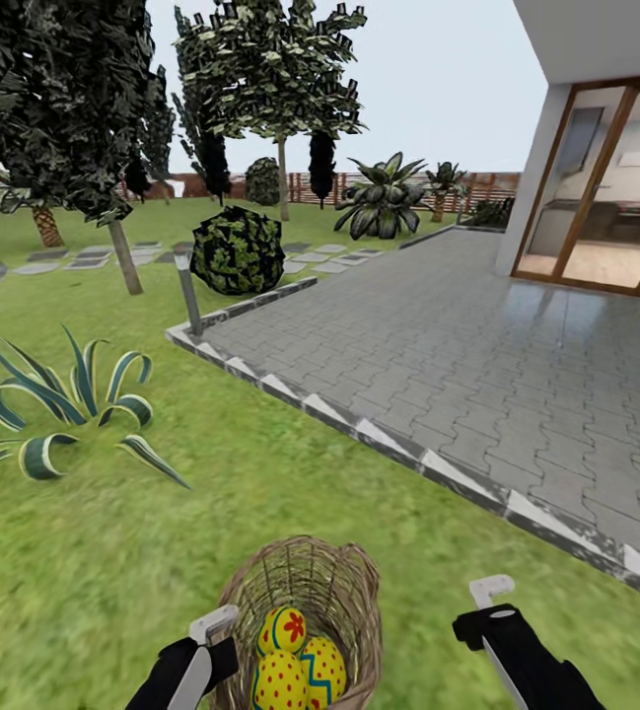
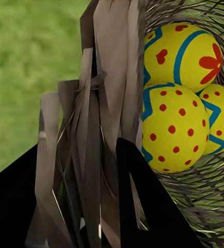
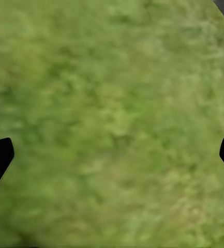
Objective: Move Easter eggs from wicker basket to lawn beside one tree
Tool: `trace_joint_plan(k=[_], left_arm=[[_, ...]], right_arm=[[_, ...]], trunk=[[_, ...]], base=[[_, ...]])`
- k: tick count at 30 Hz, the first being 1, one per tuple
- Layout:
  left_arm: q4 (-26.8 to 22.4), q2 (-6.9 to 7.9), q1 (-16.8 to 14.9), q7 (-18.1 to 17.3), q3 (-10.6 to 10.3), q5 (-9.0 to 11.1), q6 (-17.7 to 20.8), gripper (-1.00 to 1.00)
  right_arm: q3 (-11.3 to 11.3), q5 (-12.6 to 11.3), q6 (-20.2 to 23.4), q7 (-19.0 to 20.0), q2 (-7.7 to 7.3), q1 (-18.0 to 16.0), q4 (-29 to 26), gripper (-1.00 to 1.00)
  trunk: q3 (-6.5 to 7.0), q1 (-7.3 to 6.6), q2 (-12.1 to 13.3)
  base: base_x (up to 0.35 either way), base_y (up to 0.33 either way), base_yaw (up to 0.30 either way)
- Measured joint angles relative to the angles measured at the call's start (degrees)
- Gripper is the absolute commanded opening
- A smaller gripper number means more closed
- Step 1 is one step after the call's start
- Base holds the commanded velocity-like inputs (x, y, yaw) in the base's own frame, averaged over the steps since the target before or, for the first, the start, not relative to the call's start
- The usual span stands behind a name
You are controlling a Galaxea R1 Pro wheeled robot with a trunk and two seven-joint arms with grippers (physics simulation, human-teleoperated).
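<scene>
The wicker basket [image 1: 334, 582] sits low in front of me over the lawn [image 1: 162, 552]. It holds three yellow Easter eggs: one with a red flower [image 1: 283, 629], one with red dots [image 1: 280, 682] and one with blue zigzags [image 1: 324, 669]. My left gripper [image 1: 213, 626] is shut on the basket's left rim. In the left wrist view the wicker strands [image 2: 99, 129] run between its black fingers [image 2: 148, 206], beside the dotted egg [image 2: 174, 129] and the flower egg [image 2: 187, 54]. To the basket's right, my right gripper [image 1: 487, 597] is open over bare grass [image 3: 112, 113].
A grey paved patio [image 1: 458, 345] with a kerb runs diagonally at the right, before a house with glass doors [image 1: 605, 187]. Trees with pale trunks stand at the far left [image 1: 122, 254] and far middle [image 1: 282, 177]. A round bush [image 1: 238, 249], a lamp post [image 1: 189, 291] and a striped spiky plant [image 1: 63, 404] are on the lawn.
</scene>
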Motion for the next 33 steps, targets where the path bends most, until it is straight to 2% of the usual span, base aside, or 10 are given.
trace_joint_plan(k=[33], left_arm=[[0.0, 0.00, 0.0, 0.0, 0.0, 0.0, 0.0, -1.00]], right_arm=[[0.1, 0.2, -0.1, 0.0, 0.10, 0.0, 0.0, 1.00]], trunk=[[5.93, -7.25, 13.2]], base=[[0.000, 0.000, 0.299]])
